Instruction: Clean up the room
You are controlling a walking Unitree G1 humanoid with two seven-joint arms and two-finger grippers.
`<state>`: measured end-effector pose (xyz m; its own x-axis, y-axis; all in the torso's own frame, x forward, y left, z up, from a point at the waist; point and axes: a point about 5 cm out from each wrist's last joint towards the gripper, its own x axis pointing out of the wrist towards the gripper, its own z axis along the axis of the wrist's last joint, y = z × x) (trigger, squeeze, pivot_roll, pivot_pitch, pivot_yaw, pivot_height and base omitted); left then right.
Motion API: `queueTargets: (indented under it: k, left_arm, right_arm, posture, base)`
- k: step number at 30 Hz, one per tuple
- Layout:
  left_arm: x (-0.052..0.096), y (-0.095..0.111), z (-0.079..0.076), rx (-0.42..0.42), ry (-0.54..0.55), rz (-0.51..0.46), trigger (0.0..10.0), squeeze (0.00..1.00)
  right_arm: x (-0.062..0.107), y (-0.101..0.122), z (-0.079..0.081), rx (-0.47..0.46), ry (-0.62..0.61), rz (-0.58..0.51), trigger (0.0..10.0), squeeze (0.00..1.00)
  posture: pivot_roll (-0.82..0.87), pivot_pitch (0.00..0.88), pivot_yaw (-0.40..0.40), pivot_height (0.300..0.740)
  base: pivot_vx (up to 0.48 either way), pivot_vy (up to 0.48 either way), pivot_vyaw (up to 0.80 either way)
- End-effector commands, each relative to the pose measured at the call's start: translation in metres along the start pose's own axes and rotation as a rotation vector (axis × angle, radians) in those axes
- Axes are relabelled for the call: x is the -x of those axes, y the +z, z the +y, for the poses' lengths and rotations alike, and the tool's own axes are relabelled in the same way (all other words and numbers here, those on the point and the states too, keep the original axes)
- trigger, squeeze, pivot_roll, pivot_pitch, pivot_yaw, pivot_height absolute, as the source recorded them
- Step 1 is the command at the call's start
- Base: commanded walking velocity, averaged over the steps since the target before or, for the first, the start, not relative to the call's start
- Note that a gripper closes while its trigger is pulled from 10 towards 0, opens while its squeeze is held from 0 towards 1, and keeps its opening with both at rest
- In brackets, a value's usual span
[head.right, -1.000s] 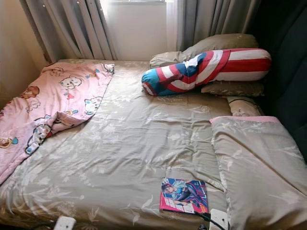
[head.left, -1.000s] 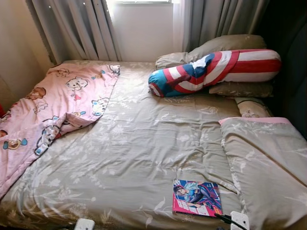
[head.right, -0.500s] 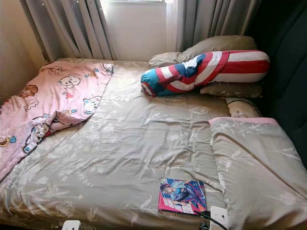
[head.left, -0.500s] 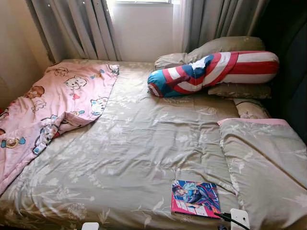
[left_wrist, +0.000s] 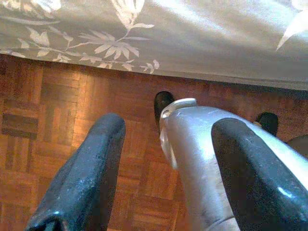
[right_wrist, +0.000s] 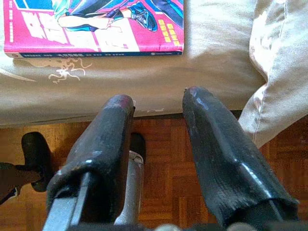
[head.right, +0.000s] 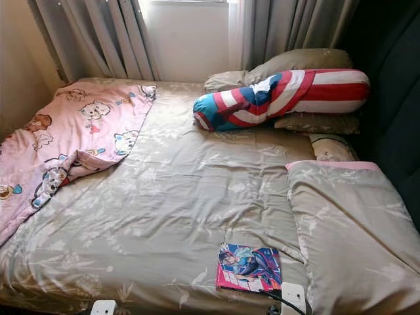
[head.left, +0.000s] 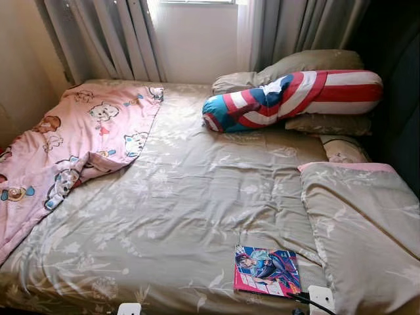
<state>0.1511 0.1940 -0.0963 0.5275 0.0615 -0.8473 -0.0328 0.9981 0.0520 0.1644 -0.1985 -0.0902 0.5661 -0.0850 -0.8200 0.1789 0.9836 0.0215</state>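
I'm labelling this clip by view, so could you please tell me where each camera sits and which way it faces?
Left eye view: head, looking forward and down over the bed; the comic book lies near its near edge.
Right eye view: head, same scene, set slightly aside.
Left wrist view: along the open left gripper, down at the parquet floor under the bed's edge.
Right wrist view: along the open right gripper, at the bed edge.
Shared: the comic book, in the right wrist and eye views.

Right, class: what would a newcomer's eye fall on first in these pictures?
Probably the red, white and blue striped bolster, lying across the pillows at the head of the bed. Next, the pink cartoon-print blanket bunched along the bed's left side, and the bright comic book on the sheet close to the near edge, by the right gripper.
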Motion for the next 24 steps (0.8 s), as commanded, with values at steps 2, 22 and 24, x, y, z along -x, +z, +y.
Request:
queueTargets:
  k: [2,22,24]
  left_arm:
    - [0.0012,-0.0065,0.0025,0.009,0.000,0.028,10.0,0.00]
    - [0.0013,-0.0048,0.0092,-0.026,0.000,0.032,10.0,0.00]
    - [0.0012,-0.0045,0.0093,-0.025,-0.001,0.032,10.0,0.00]
  right_arm:
    - [-0.0009,0.0035,0.0025,0.002,0.015,-0.007,10.0,0.00]
    - [0.0008,-0.0046,-0.0035,0.003,-0.002,0.030,10.0,0.00]
    - [0.0008,-0.0038,-0.0059,0.003,-0.004,0.030,10.0,0.00]
  posture:
    - [-0.03,0.030,-0.037,0.740]
    - [-0.02,0.063,-0.018,0.740]
    - [-0.02,0.064,-0.017,0.740]
  base:
    - [0.000,0.000,0.00]
    - [0.000,0.396,0.19]
    - [0.000,0.469,0.00]
